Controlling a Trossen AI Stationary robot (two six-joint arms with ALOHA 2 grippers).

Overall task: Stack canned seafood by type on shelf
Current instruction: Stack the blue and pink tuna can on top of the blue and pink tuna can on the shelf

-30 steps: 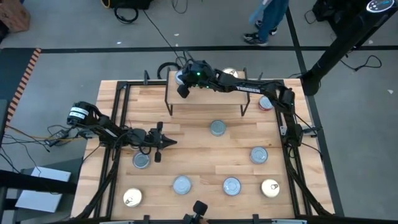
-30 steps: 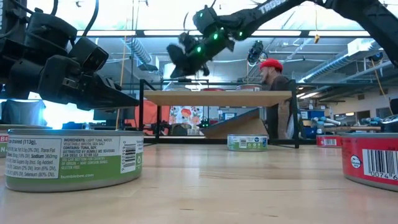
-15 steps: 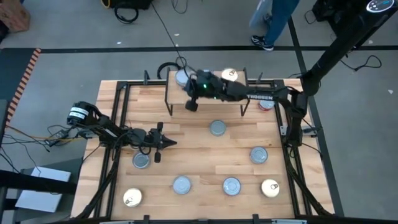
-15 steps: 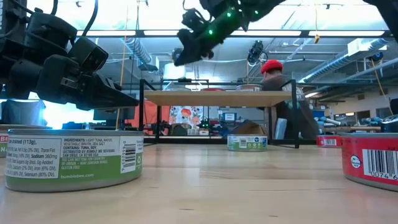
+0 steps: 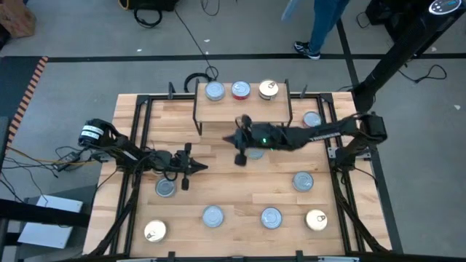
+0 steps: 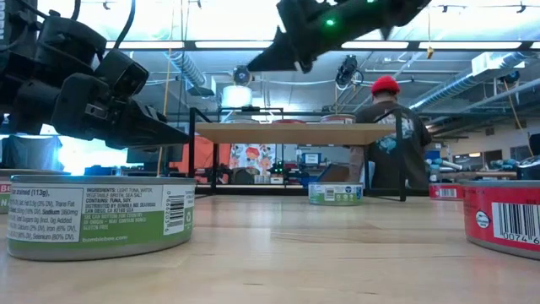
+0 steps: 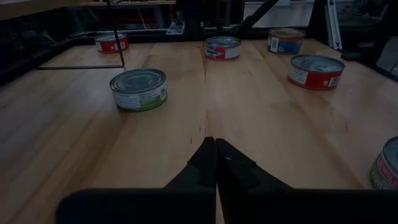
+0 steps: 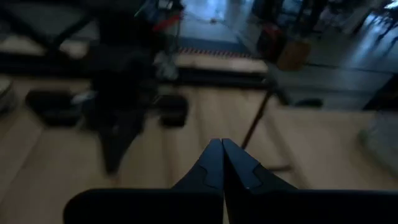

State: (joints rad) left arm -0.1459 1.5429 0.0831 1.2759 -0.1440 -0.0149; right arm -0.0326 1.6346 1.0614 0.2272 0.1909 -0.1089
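Note:
The shelf (image 5: 242,110) stands at the table's far side, and its board (image 6: 295,133) shows edge-on in the low view. Three tins rest flat on it in a row: silver-blue (image 5: 215,91), red (image 5: 240,90) and gold (image 5: 268,89). Several more tins lie flat about the table, such as a silver-blue one (image 5: 166,188) and a gold one (image 5: 316,220). My right gripper (image 5: 240,157) (image 8: 216,147) is shut and empty. It hangs over the table's middle, just in front of the shelf. My left gripper (image 5: 198,167) (image 7: 216,144) is shut and empty at the left, close above the tabletop.
One tin (image 5: 255,153) lies partly under my right arm. Another tin (image 5: 312,120) sits right of the shelf. A green-labelled tin (image 7: 138,88) lies ahead of my left gripper. A black frame (image 5: 138,109) borders the tabletop. A person in a red cap (image 6: 386,127) stands beyond the table.
My right gripper has drawn back from above the shelf's left end toward the table's near edge and a little to the right, and is now over the table's middle. The silver-blue tin stays on the shelf. The person behind the table has turned away.

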